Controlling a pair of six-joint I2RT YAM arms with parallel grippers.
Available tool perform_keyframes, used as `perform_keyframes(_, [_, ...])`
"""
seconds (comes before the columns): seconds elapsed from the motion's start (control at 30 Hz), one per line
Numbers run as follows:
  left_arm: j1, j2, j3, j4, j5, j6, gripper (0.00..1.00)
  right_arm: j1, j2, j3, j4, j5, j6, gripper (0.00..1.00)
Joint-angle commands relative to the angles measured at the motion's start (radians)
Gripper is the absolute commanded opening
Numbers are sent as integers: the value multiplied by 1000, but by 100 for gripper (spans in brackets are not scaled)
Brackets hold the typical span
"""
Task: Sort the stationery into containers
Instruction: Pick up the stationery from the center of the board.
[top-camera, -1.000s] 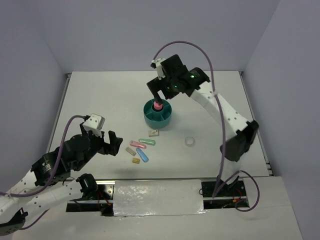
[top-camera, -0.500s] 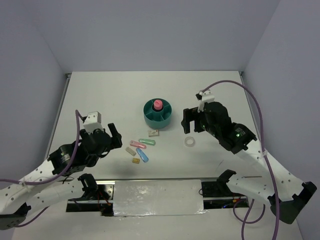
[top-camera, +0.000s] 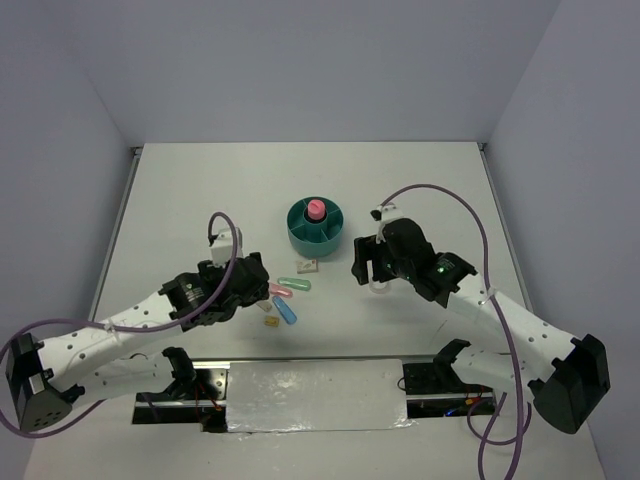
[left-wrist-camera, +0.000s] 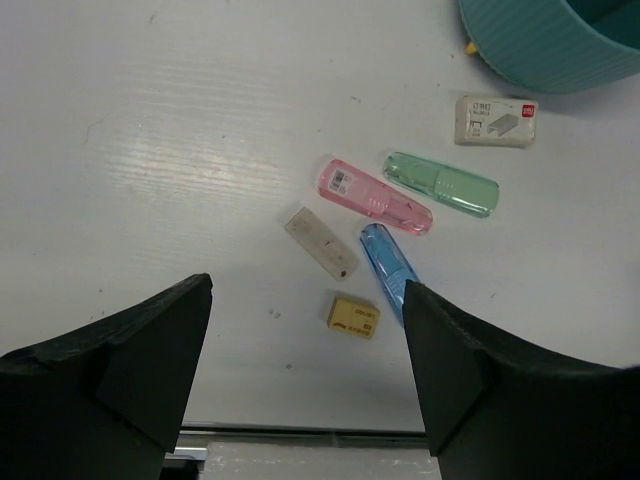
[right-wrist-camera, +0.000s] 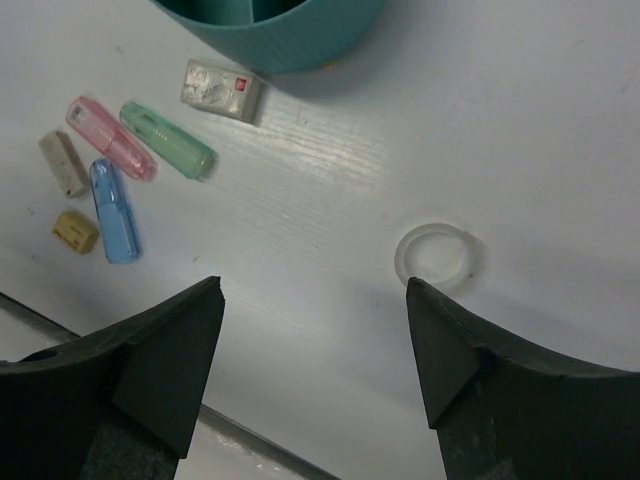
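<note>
JAWS: left jaws and right jaws both released, empty | ITEMS: tube (top-camera: 315, 210) upright in organiser (top-camera: 314, 246); capsules (left-wrist-camera: 375, 196), erasers (left-wrist-camera: 353, 315) and ring (right-wrist-camera: 437, 229) on counter (left-wrist-camera: 150, 150) | RISK: capsules lie close together, so closing may catch two or scatter them; flat ring may slip | UNSEEN: organiser compartments cut off in wrist views; ring hard to make out from above

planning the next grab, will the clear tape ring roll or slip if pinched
The clear tape ring lies flat, so it likely won't roll unless tipped on edge. Its thin, smooth-looking rim may slip or flex when pinched.
</note>
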Motion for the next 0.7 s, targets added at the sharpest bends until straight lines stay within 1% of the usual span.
perform_keyframes(0.0, [16,33,-23,73,30,-17,88,-2,-1,-20,120,-65,8,79])
perform_keyframes(0.1, [18,67,-50,92,57,-111,87,-1,2,-36,128,-79,2,78])
perform_keyframes(0.17, [18,93,-67,115,76,-149,81,-1,2,-47,128,-79,2,78])
perform_keyframes(0.23, [16,131,-78,148,102,-150,79,-1,-5,-59,131,-79,7,78])
perform_keyframes(0.27, [16,145,-81,162,114,-122,77,-1,-10,-65,132,-79,7,78])
perform_keyframes(0.4, [4,214,-78,162,146,-137,71,1,-37,-88,138,-79,10,78])
perform_keyframes(0.43, [-2,230,-90,178,159,-128,71,-1,-42,-94,140,-79,11,78])
perform_keyframes(0.47, [-16,234,-98,228,174,-92,71,1,-48,-99,140,-79,11,78])
perform_keyframes(0.53, [-33,262,-104,253,197,-79,71,-1,-51,-108,144,-79,11,78])
perform_keyframes(0.67, [-74,296,-93,222,170,-87,75,-1,-48,-114,141,-105,8,78])
